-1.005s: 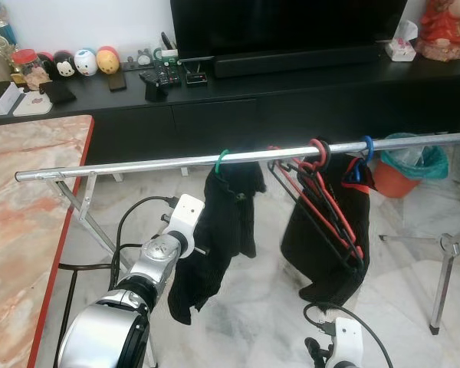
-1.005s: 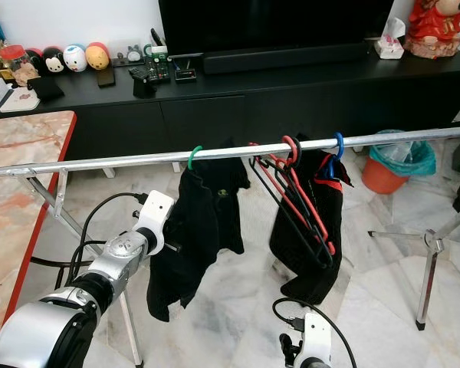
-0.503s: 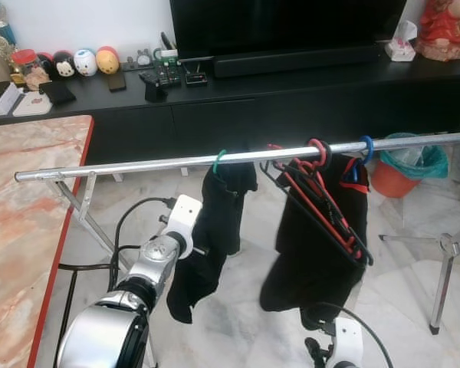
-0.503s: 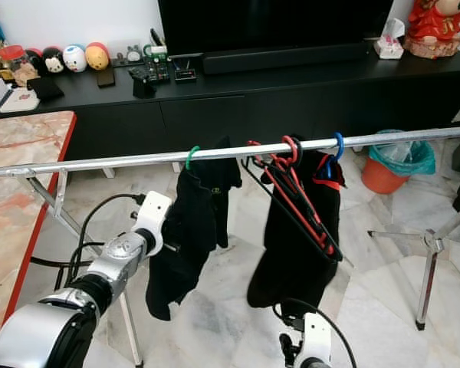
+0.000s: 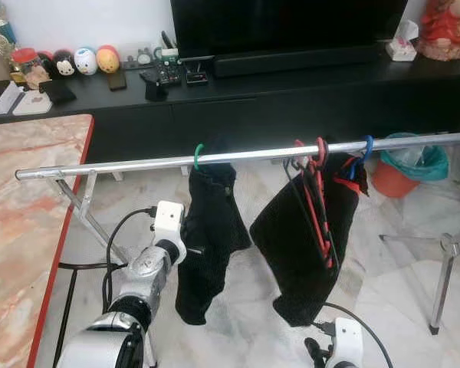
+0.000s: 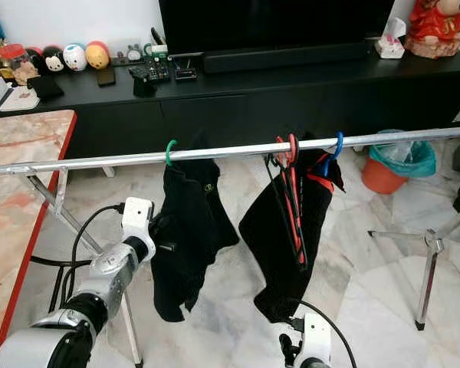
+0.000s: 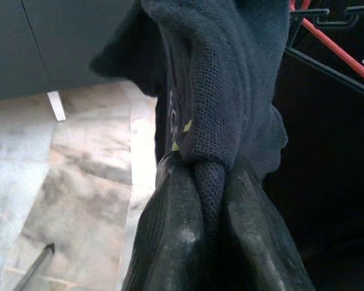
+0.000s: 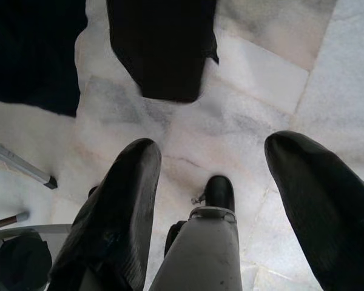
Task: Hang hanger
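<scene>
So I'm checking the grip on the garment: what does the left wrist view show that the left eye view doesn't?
The left wrist view shows the left gripper with both fingers pinched on a fold of the black garment. The left eye view shows the green hanger hooked over the silver rail, and the TV cabinet behind. Both show the garment and the red hangers.

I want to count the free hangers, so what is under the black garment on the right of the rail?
Red and black hangers lie against the front of the right black garment; a blue hook sits above it on the rail. The blue hanger carries the garment itself, and its hook shows above the cloth.
</scene>
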Tool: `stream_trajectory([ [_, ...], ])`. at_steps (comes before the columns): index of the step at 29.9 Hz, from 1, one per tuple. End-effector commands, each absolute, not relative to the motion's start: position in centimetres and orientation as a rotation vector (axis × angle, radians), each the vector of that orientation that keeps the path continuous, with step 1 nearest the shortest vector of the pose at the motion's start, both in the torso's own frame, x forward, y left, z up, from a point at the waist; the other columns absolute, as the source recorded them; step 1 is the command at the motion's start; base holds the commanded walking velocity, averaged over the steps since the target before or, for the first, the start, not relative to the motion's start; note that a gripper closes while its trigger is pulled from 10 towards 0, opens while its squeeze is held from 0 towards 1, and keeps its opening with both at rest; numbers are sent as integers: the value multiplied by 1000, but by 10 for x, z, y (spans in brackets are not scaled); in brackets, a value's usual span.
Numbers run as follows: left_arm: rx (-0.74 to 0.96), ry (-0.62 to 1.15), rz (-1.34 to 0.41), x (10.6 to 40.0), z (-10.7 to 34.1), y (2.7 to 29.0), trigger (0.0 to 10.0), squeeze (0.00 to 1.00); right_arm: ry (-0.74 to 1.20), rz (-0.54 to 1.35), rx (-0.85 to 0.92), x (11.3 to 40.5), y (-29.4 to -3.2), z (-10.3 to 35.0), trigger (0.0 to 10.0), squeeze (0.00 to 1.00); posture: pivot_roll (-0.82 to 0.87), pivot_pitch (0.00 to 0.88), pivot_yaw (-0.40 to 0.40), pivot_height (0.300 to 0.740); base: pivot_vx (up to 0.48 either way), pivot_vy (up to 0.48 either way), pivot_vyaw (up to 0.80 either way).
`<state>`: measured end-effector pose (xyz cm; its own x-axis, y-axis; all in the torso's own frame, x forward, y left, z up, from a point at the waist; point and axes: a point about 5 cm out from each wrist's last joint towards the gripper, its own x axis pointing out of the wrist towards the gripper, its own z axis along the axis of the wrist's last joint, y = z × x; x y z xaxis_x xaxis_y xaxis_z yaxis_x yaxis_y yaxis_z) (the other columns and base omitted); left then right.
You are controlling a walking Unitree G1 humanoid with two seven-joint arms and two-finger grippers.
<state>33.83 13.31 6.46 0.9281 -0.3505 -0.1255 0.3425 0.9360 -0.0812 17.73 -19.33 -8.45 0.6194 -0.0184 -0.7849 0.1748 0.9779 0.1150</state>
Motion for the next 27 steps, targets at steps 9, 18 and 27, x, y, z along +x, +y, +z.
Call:
stream_trajectory([
  [9, 16, 40, -374, 322, 64, 148, 10000, 0, 915, -111, 187, 173, -194, -87, 10000, 0, 9, 60, 37, 740, 0, 0, 0],
  [18, 84, 39, -373, 310, 58, 149, 10000, 0, 916, -113, 186, 173, -194, -87, 10000, 0, 8, 59, 38, 740, 0, 0, 0],
  [27, 51, -82, -320, 313, 78, 149, 10000, 0, 913, -111, 183, 173, -194, -87, 10000, 0, 7, 53, 38, 740, 0, 0, 0],
])
